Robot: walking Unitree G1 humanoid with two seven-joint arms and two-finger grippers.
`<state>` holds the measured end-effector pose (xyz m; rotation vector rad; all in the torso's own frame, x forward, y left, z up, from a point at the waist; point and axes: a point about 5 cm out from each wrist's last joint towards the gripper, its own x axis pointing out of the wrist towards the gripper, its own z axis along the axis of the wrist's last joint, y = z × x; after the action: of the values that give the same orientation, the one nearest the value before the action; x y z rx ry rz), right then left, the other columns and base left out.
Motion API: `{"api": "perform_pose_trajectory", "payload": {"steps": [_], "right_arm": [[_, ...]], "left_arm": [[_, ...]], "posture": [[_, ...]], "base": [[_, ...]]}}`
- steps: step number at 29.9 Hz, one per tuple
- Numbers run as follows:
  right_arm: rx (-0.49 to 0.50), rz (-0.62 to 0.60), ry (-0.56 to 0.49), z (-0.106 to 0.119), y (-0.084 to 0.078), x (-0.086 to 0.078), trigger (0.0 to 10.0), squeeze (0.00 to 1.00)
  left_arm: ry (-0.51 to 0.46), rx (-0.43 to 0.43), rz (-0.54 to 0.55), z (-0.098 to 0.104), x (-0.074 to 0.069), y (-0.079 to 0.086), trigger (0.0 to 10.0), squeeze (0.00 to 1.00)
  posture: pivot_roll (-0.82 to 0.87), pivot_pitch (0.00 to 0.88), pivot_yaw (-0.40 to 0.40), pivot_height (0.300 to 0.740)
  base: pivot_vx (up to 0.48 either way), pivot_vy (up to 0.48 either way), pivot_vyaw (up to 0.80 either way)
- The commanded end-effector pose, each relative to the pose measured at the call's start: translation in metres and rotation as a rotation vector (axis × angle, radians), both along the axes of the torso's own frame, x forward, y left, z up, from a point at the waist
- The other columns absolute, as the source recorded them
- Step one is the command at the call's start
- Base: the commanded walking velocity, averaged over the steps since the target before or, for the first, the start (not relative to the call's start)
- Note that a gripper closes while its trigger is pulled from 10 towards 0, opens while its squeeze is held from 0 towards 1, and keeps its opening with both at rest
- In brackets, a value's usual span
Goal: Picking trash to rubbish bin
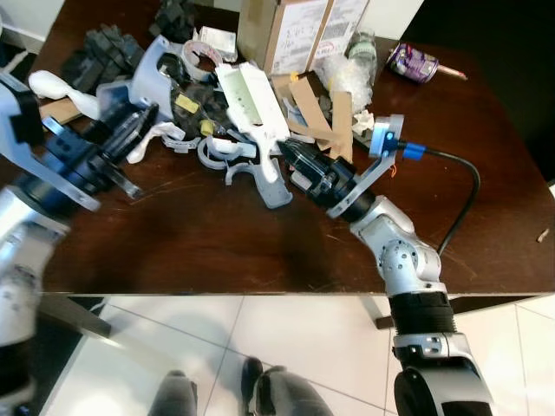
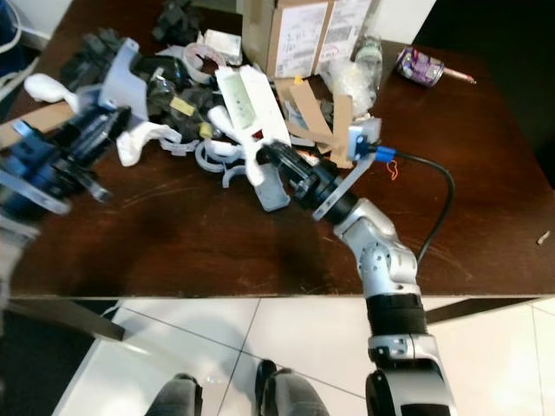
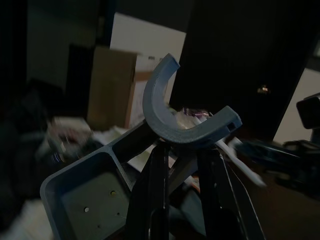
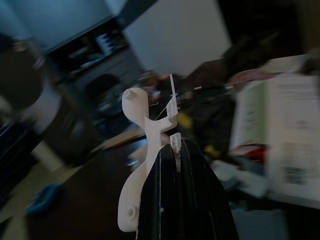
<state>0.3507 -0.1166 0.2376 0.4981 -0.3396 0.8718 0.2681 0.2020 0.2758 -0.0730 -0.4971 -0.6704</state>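
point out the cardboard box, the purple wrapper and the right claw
cardboard box (image 1: 299,30), left eye view, on its labelled front face
purple wrapper (image 1: 412,62), left eye view, on the middle of the crumpled foil
right claw (image 1: 290,154), left eye view, at its black fingertips beside the white plastic piece

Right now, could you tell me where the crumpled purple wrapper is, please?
The crumpled purple wrapper lies at the far right of the dark wooden table, right of the cardboard box and a clear plastic bottle, apart from the main pile.

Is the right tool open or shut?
Shut: right tool pinches a white plastic piece, fingers pressed together.
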Motion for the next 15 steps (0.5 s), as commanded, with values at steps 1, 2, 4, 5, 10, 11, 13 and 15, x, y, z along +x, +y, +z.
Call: {"api": "perform_pose_trajectory", "payload": {"steps": [1,2,4,5,10,11,13,15], "right_arm": [[0.009,-0.071,0.028,-0.007,-0.008,0.003,10.0,0.0],[0.013,-0.116,0.043,-0.008,-0.011,0.007,10.0,0.0],[0.016,-0.145,0.053,-0.009,-0.013,0.009,10.0,0.0],[0.019,-0.18,0.064,-0.011,-0.015,0.011,10.0,0.0],[0.009,-0.249,0.098,-0.017,-0.021,0.016,10.0,0.0],[-0.001,-0.281,0.116,-0.02,-0.023,0.019,10.0,0.0],[-0.002,-0.303,0.134,-0.023,-0.024,0.021,10.0,0.0],[-0.003,-0.323,0.141,-0.025,-0.025,0.023,10.0,0.0]], "left_arm": [[0.018,-0.029,-0.007,-0.005,-0.002,-0.009,10.0,0.0],[0.042,-0.058,0.007,-0.011,0.0,-0.012,10.0,0.0],[0.058,-0.075,0.017,-0.014,0.001,-0.015,10.0,0.0],[0.072,-0.083,0.027,-0.018,0.002,-0.018,10.0,0.0],[0.105,-0.097,0.033,-0.023,0.003,-0.023,10.0,0.0],[0.124,-0.099,0.037,-0.025,0.004,-0.025,10.0,0.0],[0.139,-0.098,0.037,-0.027,0.005,-0.027,10.0,0.0],[0.163,-0.086,0.037,-0.03,0.007,-0.029,10.0,0.0]], "posture": [[0.21,0.183,-0.123,0.74],[0.21,0.177,-0.12,0.74],[0.21,0.177,-0.12,0.74],[0.21,0.174,-0.117,0.74],[0.21,0.169,-0.109,0.74],[0.21,0.167,-0.108,0.74],[0.21,0.163,-0.106,0.74],[0.21,0.153,-0.103,0.74]], "base": [[0.0,0.0,0.0],[0.0,0.0,0.0],[0.0,0.0,0.0],[0.0,0.0,0.0],[0.0,0.0,0.0],[0.0,0.0,0.0],[0.0,0.0,0.0],[0.0,0.0,0.0]]}}
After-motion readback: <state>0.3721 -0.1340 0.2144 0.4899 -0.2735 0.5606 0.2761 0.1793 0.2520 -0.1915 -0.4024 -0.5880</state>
